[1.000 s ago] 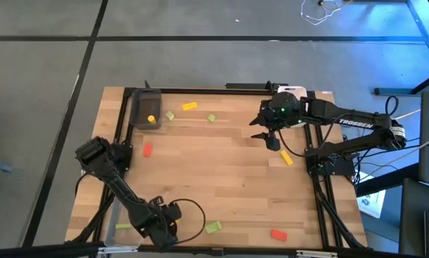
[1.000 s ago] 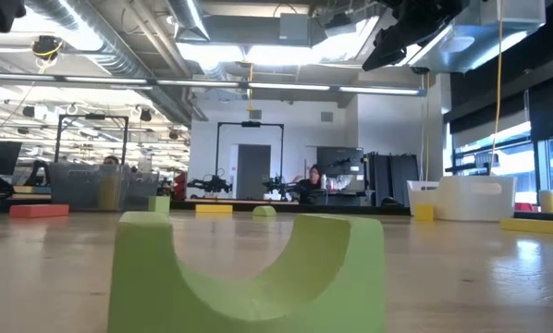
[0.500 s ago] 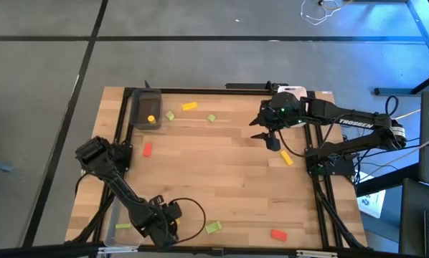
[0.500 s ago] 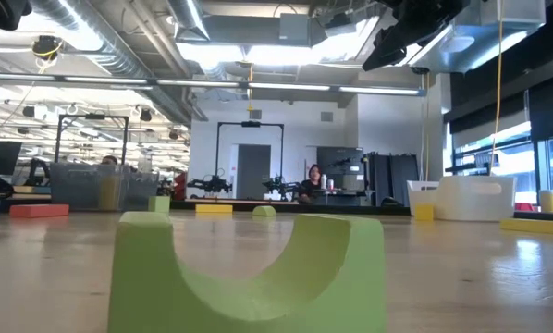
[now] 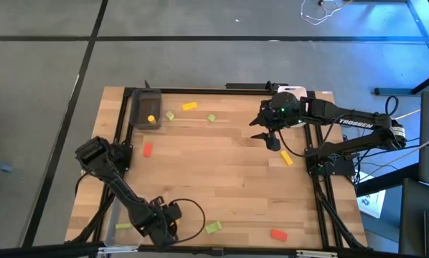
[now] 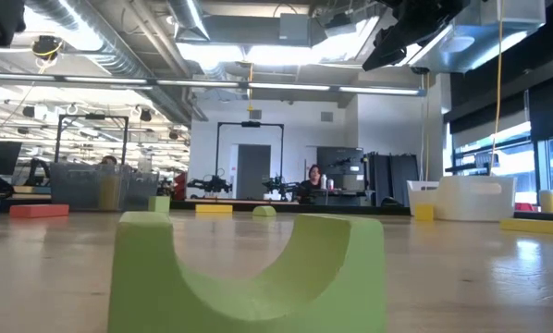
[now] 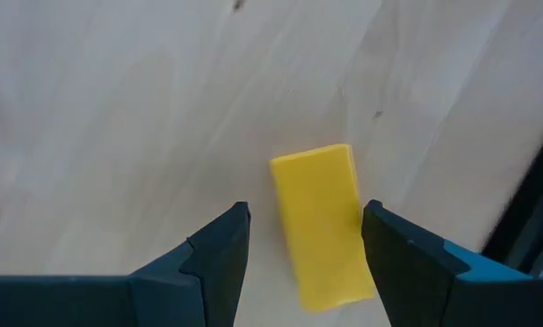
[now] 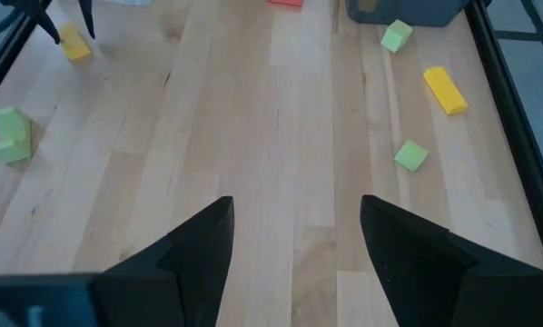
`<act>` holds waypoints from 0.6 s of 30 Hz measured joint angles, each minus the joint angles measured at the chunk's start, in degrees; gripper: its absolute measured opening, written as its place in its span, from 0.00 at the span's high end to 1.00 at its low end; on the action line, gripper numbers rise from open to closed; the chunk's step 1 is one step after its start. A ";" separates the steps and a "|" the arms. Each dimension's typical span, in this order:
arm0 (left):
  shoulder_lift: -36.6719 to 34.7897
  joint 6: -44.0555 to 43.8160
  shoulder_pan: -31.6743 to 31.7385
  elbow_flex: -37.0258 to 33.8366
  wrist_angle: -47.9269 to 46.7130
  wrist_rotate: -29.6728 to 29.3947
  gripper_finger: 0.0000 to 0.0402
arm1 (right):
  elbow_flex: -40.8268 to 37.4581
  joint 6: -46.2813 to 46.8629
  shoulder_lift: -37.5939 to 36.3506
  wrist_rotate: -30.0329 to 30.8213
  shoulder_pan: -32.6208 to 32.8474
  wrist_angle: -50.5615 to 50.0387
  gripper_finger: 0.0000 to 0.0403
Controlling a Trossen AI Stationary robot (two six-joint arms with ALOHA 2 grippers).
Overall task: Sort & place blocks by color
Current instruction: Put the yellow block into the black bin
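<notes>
1. Hovering low at the near left corner of the counter (image 5: 222, 179), the left claw (image 7: 303, 218) is standing released, its two fingers on either side of a yellow block (image 7: 321, 222) that is lying flat on the wood. This block is sitting close to the black frame rail (image 7: 530, 209) at the counter's edge, so little room is remaining on that side.
2. The right claw (image 5: 272, 141) is hanging above the far right part of the counter, also released and holding nothing. A second yellow block (image 5: 286, 158) is lying just beside it.
3. The middle of the counter is offering wide bare wood for moving.
4. Ten blocks are showing from above: four yellow, four green, two red.
5. One small yellow piece (image 5: 151, 119) is resting inside the dark grey tray (image 5: 143, 100) at the far left corner. A green block (image 5: 170, 115), a yellow bar (image 5: 190, 106) and another green block (image 5: 211, 117) are lying along the far edge.
6. One red block (image 5: 148, 149) is lying near the left edge. A green arch block (image 5: 213, 227) and another red block (image 5: 278, 234) are lying near the front edge.
</notes>
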 joint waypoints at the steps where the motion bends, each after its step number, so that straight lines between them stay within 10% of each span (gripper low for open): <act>1: -0.08 0.02 0.02 -0.57 0.22 0.10 0.50 | 0.00 0.00 0.00 0.00 0.00 0.00 0.41; 18: -0.30 0.02 0.00 -4.02 0.28 -0.94 0.50 | 0.00 -0.05 0.00 -3.87 -0.02 -0.33 0.41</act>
